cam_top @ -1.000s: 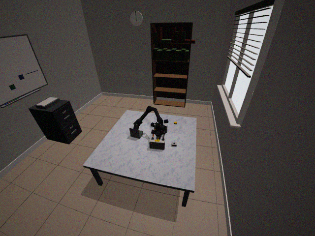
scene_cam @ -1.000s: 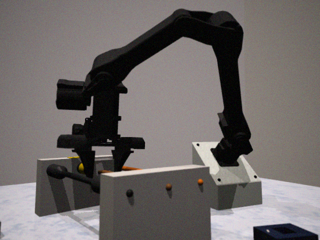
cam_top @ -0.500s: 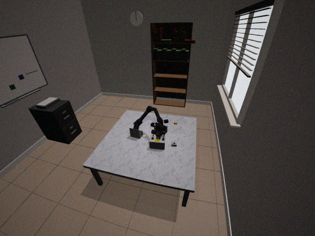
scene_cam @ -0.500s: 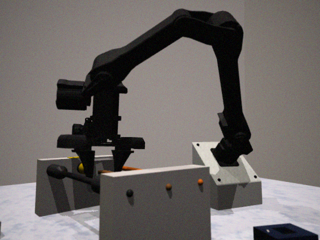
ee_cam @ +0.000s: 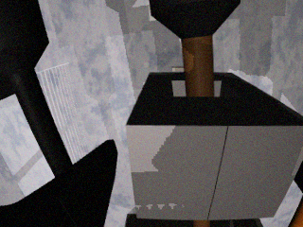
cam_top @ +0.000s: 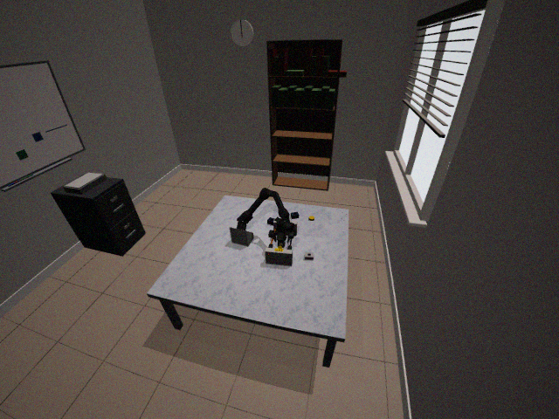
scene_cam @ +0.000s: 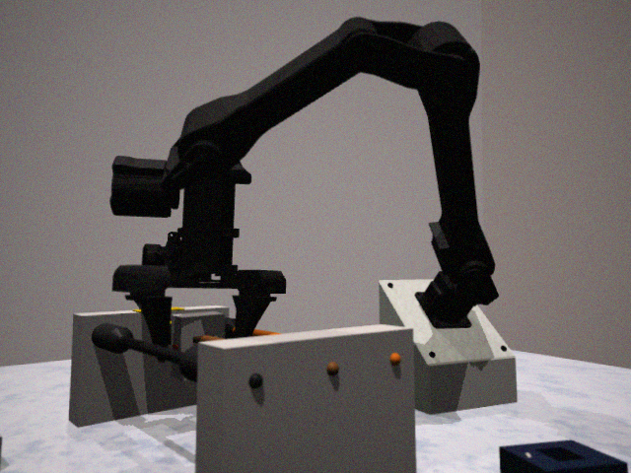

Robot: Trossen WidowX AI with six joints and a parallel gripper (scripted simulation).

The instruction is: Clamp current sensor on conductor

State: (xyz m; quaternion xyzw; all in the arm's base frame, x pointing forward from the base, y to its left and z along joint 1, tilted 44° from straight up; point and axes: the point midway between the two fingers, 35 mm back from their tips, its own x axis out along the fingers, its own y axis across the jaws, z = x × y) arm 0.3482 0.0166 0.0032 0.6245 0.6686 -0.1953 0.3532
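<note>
table [cam_top: 252, 288] stands before the bookshelf [cam_top: 270, 135] | cabinet [cam_top: 92, 216] left of table, paper tray [cam_top: 85, 181] on it | window [cam_top: 417, 180] to the right | clock [cam_top: 242, 32] on the wall, left of bookshelf, fwiw

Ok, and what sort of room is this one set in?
Probably an office: a whiteboard on the wall, a black filing cabinet below it, and a tall bookshelf at the back.
</note>
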